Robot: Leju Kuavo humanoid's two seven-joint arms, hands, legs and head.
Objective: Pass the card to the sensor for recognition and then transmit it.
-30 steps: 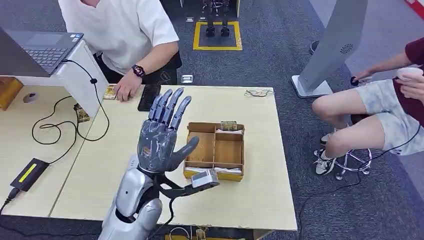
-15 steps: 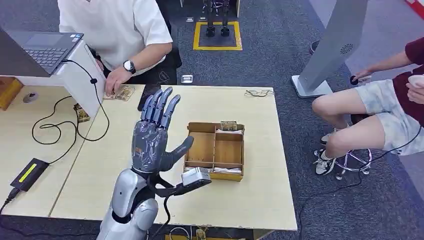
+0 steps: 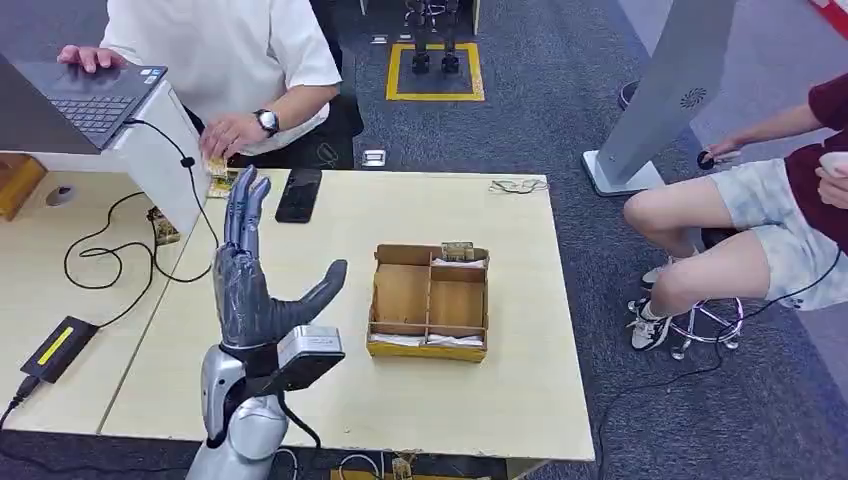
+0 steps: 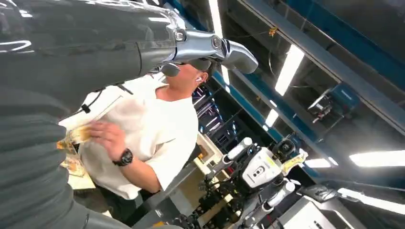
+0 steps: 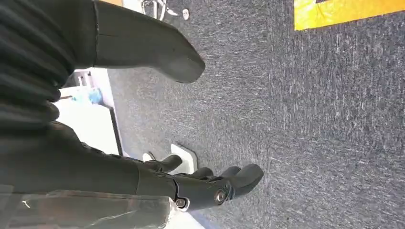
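My left hand [image 3: 252, 295] is raised above the left part of the wooden table [image 3: 480, 410], palm open and fingers spread, pointing toward the far edge; it holds nothing. In the left wrist view its fingers [image 4: 210, 47] stretch toward a person in a white shirt [image 4: 157, 138], whose hand is at a yellowish patterned card [image 4: 76, 136]. That card [image 3: 218, 182] lies at the table's far edge, beside a flat black device [image 3: 298, 195]. My right hand [image 5: 157, 181] hangs over grey carpet with loosely bent fingers and nothing in it.
A wooden compartment box [image 3: 430, 300] with cards stands mid-table, right of my left hand. A laptop [image 3: 85, 95] on a white stand, cables [image 3: 130, 250] and a black power brick [image 3: 58, 345] occupy the left. A seated person [image 3: 760, 220] and a grey pillar [image 3: 670, 90] are at right.
My left hand swung left, away from the box, and turned its palm. The person's hand stayed at the card; their other hand went to the laptop.
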